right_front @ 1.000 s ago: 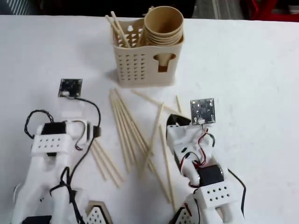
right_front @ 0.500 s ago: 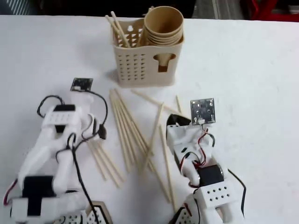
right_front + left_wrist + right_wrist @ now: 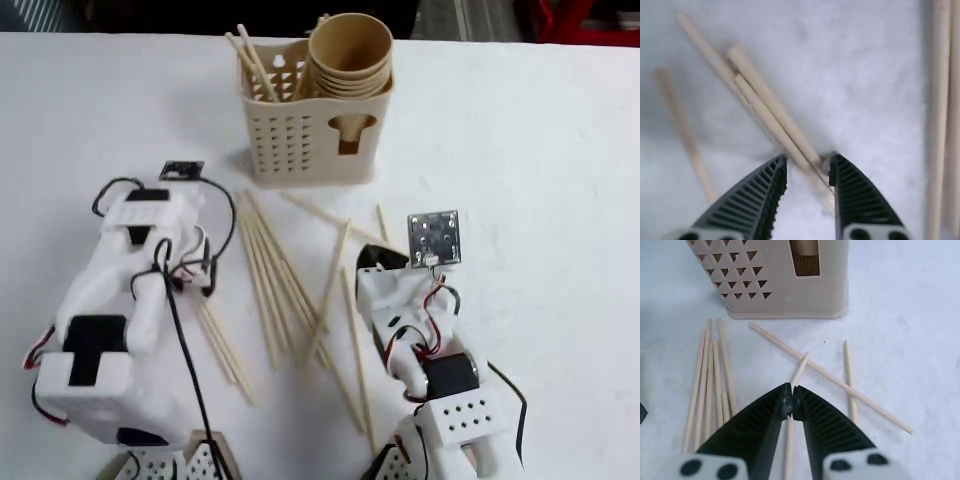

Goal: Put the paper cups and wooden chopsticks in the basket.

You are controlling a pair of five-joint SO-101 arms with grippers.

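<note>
Paper cups [image 3: 350, 55] sit stacked in the basket [image 3: 300, 140], upper centre; most wooden chopsticks [image 3: 275, 280] lie scattered on the surface [image 3: 520, 150] just below. Left arm's jaws stand partly open astride two of them, centre left; right arm's jaws are closed tip to tip

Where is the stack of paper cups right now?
In the high view, the paper cups stand stacked in the right compartment of the basket, next to the chopsticks standing in its left compartment.
</note>
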